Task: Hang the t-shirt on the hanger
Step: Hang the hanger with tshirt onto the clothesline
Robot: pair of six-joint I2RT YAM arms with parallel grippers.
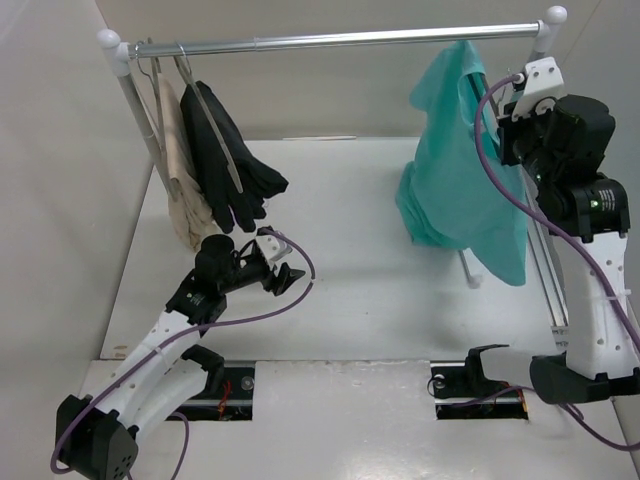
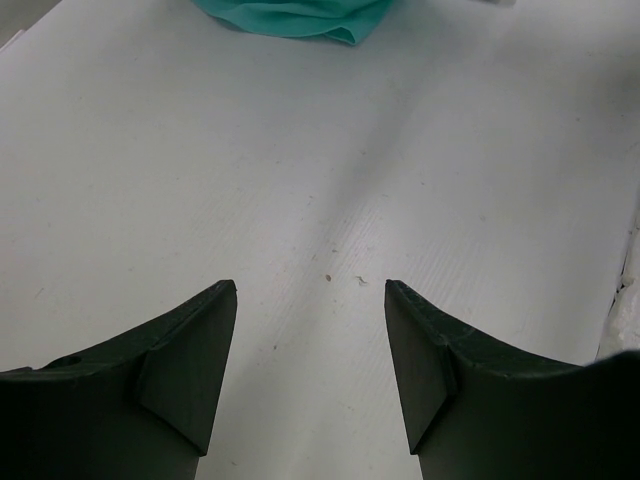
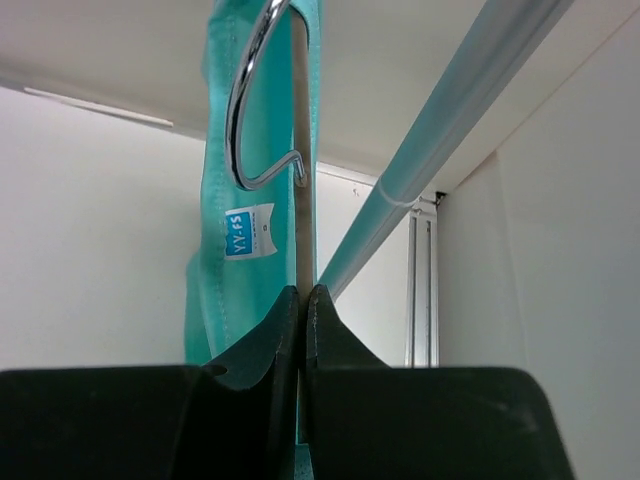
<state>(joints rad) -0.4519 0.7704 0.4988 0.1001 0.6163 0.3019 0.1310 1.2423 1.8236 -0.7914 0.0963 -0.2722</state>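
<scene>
The teal t-shirt (image 1: 455,170) hangs up near the right end of the rail (image 1: 340,40), its lower folds resting on the table. A blue-white label (image 3: 249,232) shows inside the neck. The hanger's wire hook (image 3: 236,120) sticks up out of the neck, left of the rail (image 3: 440,140) in the right wrist view. The rack's grey foot pokes out below the cloth. My right gripper (image 3: 303,292) is shut on the hanger's thin stem, right beside the t-shirt (image 3: 215,300). My left gripper (image 1: 290,275) hovers low over the table, open and empty (image 2: 310,290).
A beige garment (image 1: 178,170) and a black garment (image 1: 225,160) hang on their own hangers at the rail's left end. A white wall stands close on the right. A teal fold of the t-shirt (image 2: 290,18) lies far ahead of the left gripper.
</scene>
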